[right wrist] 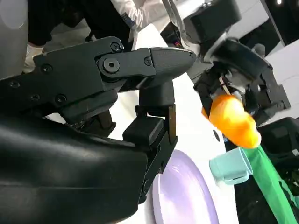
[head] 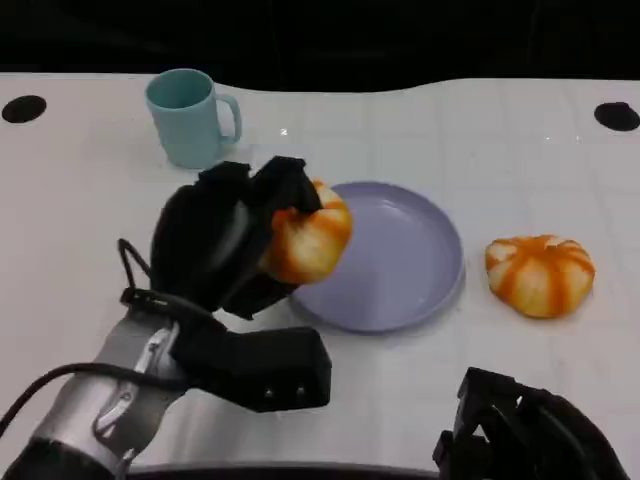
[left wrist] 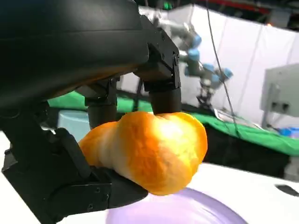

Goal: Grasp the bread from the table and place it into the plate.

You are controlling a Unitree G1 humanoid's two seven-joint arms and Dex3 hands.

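Left hand (head: 235,235) has a bread roll (head: 308,238) clamped between its fingers, lifted over the near-left rim of the purple plate (head: 400,270); the roll's inner side is hidden behind the black fingers. A second bread (head: 540,273) sits on the table right of the plate. Right hand (head: 525,430) is cut off at the lower edge, fingers shut, holding nothing. Teal mug (head: 190,115) stands behind.
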